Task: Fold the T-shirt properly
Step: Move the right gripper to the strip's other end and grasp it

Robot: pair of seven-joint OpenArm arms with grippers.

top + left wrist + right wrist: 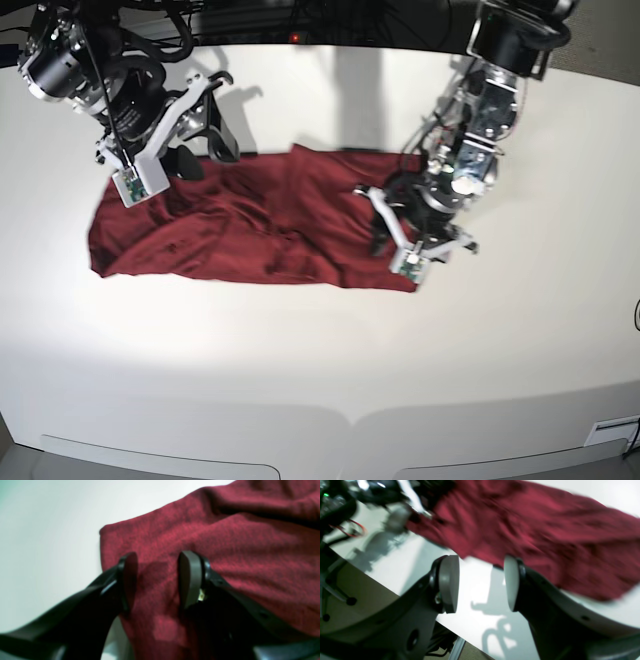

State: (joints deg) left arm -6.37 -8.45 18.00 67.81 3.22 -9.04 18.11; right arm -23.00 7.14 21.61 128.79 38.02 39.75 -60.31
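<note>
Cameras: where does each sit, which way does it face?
Left wrist: on the left arm, looking past the open left gripper down at a shirt corner.
Right wrist: on the right arm, looking past the open right gripper at the table and shirt edge.
Base: high in front, looking down at both arms.
Shared: all three show the shirt and table.

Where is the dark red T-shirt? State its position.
In the base view, the dark red wrinkled T-shirt lies on the white table, left of centre, between both arms.

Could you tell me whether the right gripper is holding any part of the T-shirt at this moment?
No, the right gripper stands open over the bare white table, with the T-shirt lying beyond its fingertips.
</note>
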